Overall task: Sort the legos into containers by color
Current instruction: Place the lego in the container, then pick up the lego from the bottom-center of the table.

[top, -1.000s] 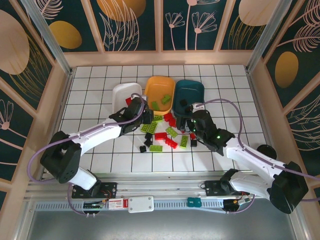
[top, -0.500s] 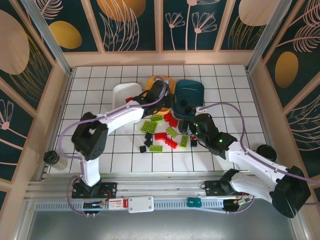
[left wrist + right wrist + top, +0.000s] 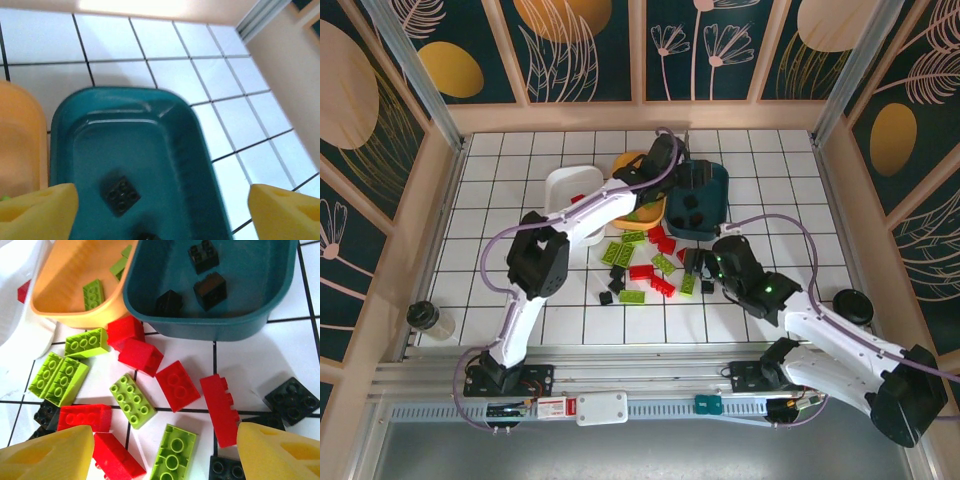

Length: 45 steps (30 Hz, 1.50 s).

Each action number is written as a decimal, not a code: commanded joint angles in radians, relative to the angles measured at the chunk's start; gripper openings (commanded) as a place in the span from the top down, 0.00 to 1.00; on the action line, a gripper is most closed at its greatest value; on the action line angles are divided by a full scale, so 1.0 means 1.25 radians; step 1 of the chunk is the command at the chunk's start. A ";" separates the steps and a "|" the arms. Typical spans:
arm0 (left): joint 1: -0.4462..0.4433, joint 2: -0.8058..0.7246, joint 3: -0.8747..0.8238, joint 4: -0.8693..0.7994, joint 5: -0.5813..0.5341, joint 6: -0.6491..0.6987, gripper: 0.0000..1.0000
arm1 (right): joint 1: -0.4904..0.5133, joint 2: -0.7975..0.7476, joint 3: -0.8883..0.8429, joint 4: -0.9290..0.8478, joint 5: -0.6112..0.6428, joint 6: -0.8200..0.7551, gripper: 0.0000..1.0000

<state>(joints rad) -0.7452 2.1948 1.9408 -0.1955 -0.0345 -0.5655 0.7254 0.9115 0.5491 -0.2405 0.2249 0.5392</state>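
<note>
The right gripper (image 3: 165,452) hovers low over the loose legos on the counter (image 3: 250,360), fingers spread wide with nothing between them. Almost centred between its fingertips lies a lime green brick (image 3: 172,452). The brick's long axis points away from the gripper, across the line joining the two fingertips, so closing would probably pinch its narrow width. A red brick (image 3: 220,410) lies just ahead and to the right, on a similar line. More red, green and black bricks are scattered ahead and to the left.

Beyond the pile sit the containers: the teal tray (image 3: 210,330) straight ahead holding black bricks, the orange tray (image 3: 65,315) ahead to the left holding green ones, and the white tray (image 3: 20,335) farthest left.

The left gripper (image 3: 165,210) is also open and empty, poised over the teal tray, with a black brick (image 3: 120,195) just below it. The right arm looks the nearer one to the pile.
</note>
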 commanded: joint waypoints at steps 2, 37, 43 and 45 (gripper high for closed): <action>0.002 -0.199 -0.170 0.090 0.009 -0.004 0.01 | -0.006 -0.006 -0.035 -0.033 -0.001 0.035 0.25; -0.003 -1.023 -1.116 0.104 -0.177 -0.091 0.01 | 0.188 0.541 0.196 -0.036 -0.099 -0.157 0.63; -0.002 -1.029 -1.120 0.096 -0.186 -0.088 0.01 | 0.207 0.518 0.189 -0.039 -0.113 -0.150 0.77; -0.002 -1.038 -1.126 0.092 -0.201 -0.088 0.01 | 0.211 0.479 0.184 -0.043 -0.134 -0.149 0.82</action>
<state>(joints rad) -0.7464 0.9257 0.5491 -0.0612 -0.2493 -0.6785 0.9730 1.5726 0.7750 -0.2577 0.0834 0.3489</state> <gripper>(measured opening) 0.988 0.263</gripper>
